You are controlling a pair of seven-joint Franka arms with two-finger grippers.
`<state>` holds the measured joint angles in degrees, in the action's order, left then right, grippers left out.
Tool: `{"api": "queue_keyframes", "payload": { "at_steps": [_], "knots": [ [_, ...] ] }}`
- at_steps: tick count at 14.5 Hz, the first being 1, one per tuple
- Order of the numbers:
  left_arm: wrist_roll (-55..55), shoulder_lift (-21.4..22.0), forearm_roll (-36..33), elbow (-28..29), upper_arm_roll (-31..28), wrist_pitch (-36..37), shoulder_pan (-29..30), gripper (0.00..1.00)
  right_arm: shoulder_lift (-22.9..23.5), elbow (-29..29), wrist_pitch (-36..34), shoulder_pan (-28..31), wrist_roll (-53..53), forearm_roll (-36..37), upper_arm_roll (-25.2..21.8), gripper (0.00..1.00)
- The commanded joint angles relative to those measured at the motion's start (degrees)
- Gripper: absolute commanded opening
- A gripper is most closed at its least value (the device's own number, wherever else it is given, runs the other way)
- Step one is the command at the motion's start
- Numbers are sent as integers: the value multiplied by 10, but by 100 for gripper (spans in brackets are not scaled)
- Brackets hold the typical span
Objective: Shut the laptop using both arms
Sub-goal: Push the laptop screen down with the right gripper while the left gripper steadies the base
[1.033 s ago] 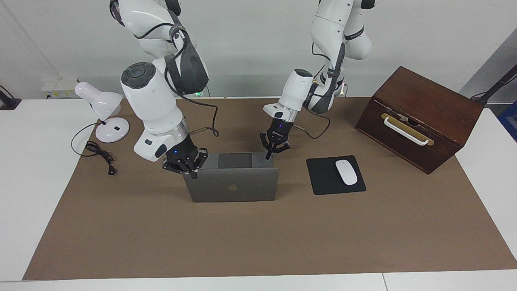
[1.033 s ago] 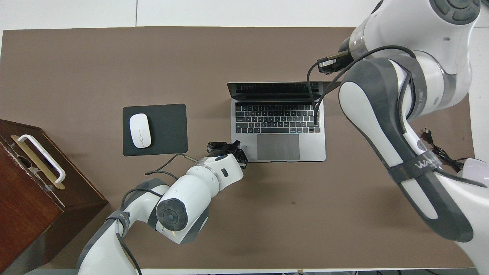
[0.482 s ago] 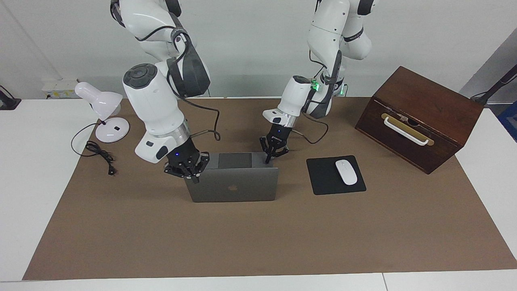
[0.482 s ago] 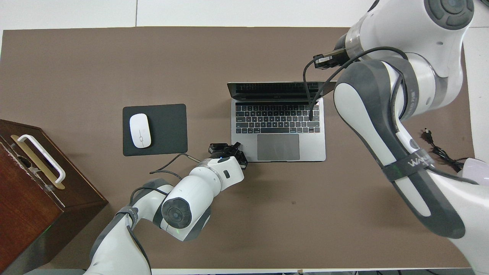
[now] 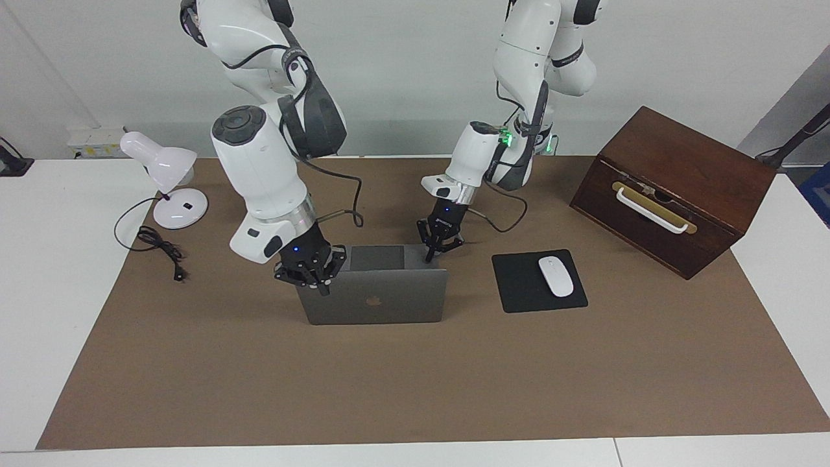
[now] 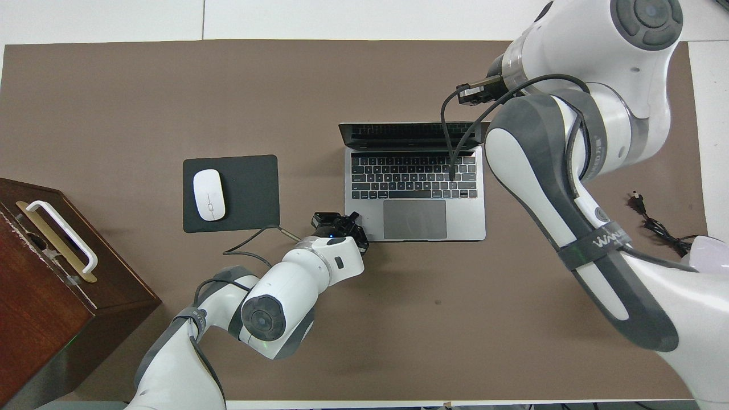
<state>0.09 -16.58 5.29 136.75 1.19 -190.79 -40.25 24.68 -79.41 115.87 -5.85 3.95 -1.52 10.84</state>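
Laptop (image 5: pixel 376 295) open on the tabletop (image 5: pixel 389 389).
I see my right end effector (image 5: pixel 322 287) pinched shut against its lid's corner, left end effector (image 5: pixel 429 257) shut over the base's near corner.

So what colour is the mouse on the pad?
White mouse on a black pad; the overhead view shows it best.

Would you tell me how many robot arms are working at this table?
2: the right arm at the laptop's lamp-side corner, the left arm at its mouse-pad-side corner.
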Motion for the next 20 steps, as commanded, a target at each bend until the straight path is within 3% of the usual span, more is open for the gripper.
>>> {"api": "queue_keyframes", "payload": {
  "at_steps": [1,7,11,20],
  "knots": [
    [20,-42,0,-3,-7,-44,-9,0,5,-9,3,7,9,-20,4,0],
    [39,-59,0,1,-7,-64,-9,0,4,-7,-36,6,13,-26,4,0],
    [70,-58,-1,37,-6,-99,-2,0,1,-7,-55,-11,37,-26,7,0],
    [70,-56,-1,55,-7,-99,0,0,-23,-67,-105,-5,48,-57,9,0]
  ]
}}
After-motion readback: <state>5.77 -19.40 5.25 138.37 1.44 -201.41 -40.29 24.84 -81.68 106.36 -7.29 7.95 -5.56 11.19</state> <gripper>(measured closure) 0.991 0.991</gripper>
